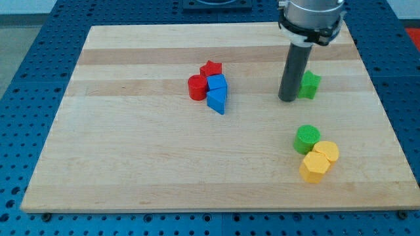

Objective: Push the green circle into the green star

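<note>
The green circle [306, 139] sits at the view's lower right, touching two yellow blocks below it. The green star [310, 84] lies at the view's upper right, well above the circle. My tip [287, 99] stands on the board just left of the green star, touching or nearly touching it, and well above the green circle. The dark rod rises from the tip toward the view's top and partly hides the star's left edge.
Two yellow blocks [326, 152] [314, 168] sit against the green circle's lower side. A cluster at centre holds a red star [211, 68], a red circle [197, 87], a blue cube [217, 84] and a blue triangle [217, 101]. The wooden board [131, 164] ends near the yellow blocks.
</note>
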Robot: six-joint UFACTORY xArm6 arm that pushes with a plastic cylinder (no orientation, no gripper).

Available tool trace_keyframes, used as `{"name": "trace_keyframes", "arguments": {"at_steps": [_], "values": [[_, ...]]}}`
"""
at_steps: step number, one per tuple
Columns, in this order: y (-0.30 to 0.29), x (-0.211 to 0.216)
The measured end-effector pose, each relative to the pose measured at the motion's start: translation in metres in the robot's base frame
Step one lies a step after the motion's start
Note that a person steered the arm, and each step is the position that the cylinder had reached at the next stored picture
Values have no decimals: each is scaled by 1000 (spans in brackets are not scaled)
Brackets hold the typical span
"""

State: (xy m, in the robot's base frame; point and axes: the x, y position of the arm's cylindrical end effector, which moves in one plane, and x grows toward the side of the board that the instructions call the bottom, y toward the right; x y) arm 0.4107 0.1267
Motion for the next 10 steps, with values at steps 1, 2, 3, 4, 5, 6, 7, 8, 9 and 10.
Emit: {"name": "trace_keyframes", "arguments": {"at_steps": [1,2,3,4,5,6,7,8,9,10], "values": [[8,-16],[32,-16],[38,-16],[4,-13],[-37,11],[-59,45],[-70,79],[-71,111],[-71,128],[-64,129]]}}
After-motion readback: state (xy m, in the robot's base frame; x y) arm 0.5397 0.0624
